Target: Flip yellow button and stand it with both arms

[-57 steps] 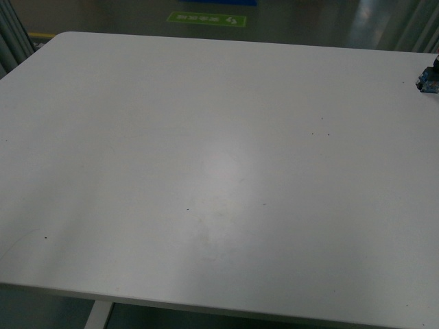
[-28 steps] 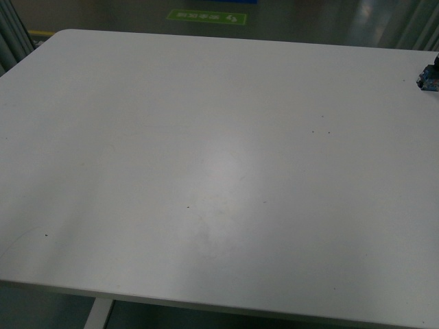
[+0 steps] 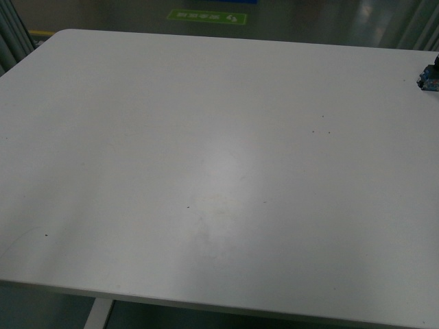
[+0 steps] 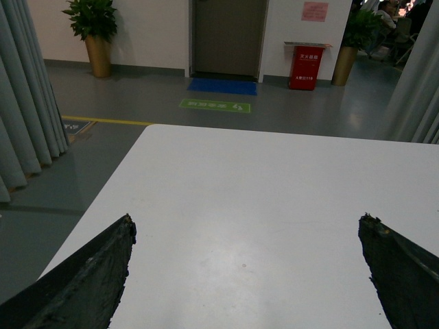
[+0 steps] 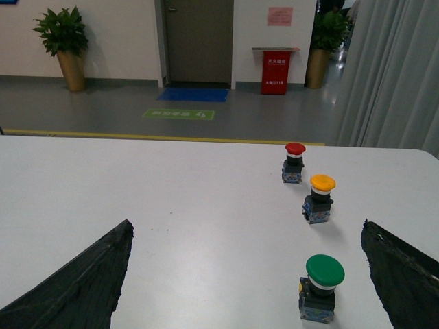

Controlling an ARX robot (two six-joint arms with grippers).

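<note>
Currently yellow button (image 5: 322, 197) upright on table (image 5: 171, 205); both grippers' jaws spread wide, nothing held.

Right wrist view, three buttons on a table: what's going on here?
Nothing is being handled yet. Both grippers, left and right, are open and hold nothing above the white table. The yellow button stands cap-up between a red button and a green button, all apart. The front view shows no arm.
</note>
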